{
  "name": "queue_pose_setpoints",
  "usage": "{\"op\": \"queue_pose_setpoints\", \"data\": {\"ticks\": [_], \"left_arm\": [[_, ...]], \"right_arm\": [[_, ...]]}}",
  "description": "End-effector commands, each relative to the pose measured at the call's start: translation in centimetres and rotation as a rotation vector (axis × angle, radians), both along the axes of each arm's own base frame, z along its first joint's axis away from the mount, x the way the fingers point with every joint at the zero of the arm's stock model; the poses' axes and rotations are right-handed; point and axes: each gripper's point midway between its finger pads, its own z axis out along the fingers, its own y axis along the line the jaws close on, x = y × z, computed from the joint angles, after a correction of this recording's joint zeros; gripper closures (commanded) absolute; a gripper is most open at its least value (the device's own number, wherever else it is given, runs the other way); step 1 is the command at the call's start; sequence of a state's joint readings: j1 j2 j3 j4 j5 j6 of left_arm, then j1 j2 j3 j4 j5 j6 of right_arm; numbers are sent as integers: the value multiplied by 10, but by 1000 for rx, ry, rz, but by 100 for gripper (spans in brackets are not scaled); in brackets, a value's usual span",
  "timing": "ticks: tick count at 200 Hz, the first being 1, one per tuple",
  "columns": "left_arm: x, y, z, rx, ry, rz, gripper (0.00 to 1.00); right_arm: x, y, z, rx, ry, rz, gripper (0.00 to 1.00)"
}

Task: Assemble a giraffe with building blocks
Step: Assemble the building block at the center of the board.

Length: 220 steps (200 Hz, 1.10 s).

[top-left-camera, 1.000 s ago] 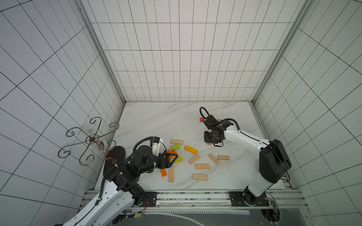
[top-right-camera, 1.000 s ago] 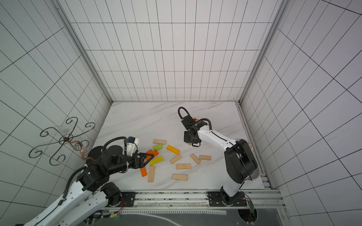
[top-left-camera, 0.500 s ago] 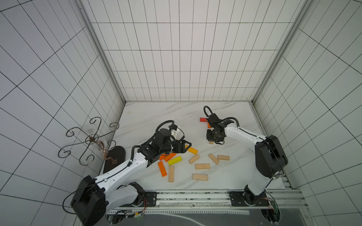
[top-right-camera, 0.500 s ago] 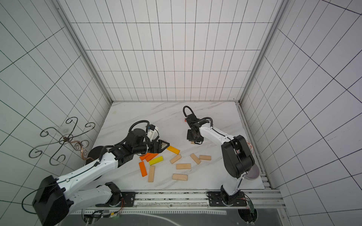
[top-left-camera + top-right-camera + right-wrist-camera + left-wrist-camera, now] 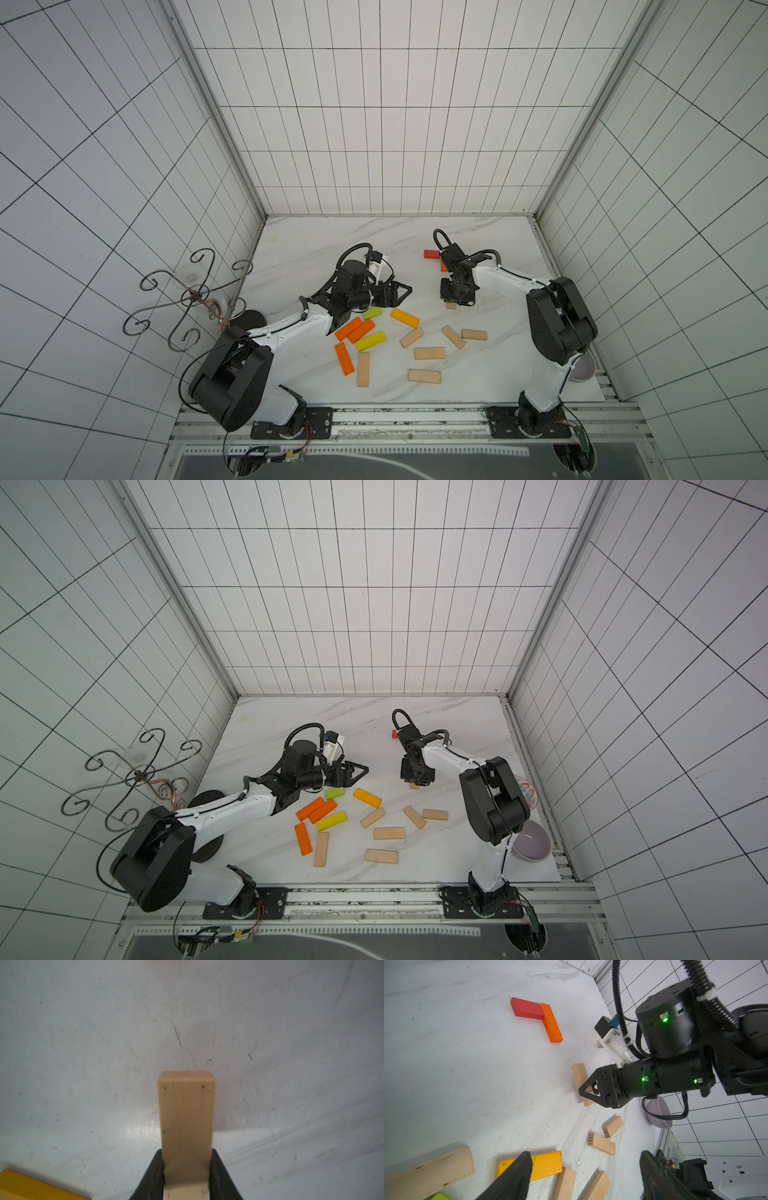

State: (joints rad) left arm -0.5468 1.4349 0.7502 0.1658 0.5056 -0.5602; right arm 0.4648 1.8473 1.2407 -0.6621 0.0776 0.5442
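A: How was the right gripper set?
B: It was clamped on a plain wooden block, right of centre in a top view.
A: And the left gripper?
B: Its jaws stood apart and empty, near the green block.

White tiled walls (dark grout lines) enclose a pale marbled floor, a curled iron stand beside it.

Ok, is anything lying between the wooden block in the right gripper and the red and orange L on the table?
Nothing visible does. The right gripper holds the wooden block, and only bare table shows between it and the orange block and red block. The loose plain blocks lie on its other side.
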Motion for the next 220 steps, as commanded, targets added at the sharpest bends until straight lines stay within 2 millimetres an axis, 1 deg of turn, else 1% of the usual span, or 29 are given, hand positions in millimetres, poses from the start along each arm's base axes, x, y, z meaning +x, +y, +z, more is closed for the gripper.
{"op": "queue_pose_setpoints", "data": {"ticks": [1,48,69,106,117,130,140,166,189,220], "left_arm": [[3,-6,-2,-25,-62,-26,18],[5,-2,-21,5,-72,3,18],[4,-1,-22,12,-74,8,18],[4,1,-21,13,-76,11,18],[4,2,-21,11,-78,13,18],[4,4,-21,11,-75,16,17],[4,4,-21,10,-75,16,17],[4,5,-20,7,-74,14,17],[4,5,-20,6,-74,14,17],[4,6,-20,3,-70,15,17]], "right_arm": [[21,4,11,21,-37,18,77],[30,11,4,34,-24,56,72],[35,15,4,45,-18,69,68],[42,13,0,25,-6,73,55],[43,12,1,21,-7,71,52],[44,11,2,16,-8,69,52],[45,9,2,14,-5,68,55],[46,8,4,19,-5,63,67],[51,6,3,16,-9,60,77],[64,6,3,15,-23,61,79]]}}
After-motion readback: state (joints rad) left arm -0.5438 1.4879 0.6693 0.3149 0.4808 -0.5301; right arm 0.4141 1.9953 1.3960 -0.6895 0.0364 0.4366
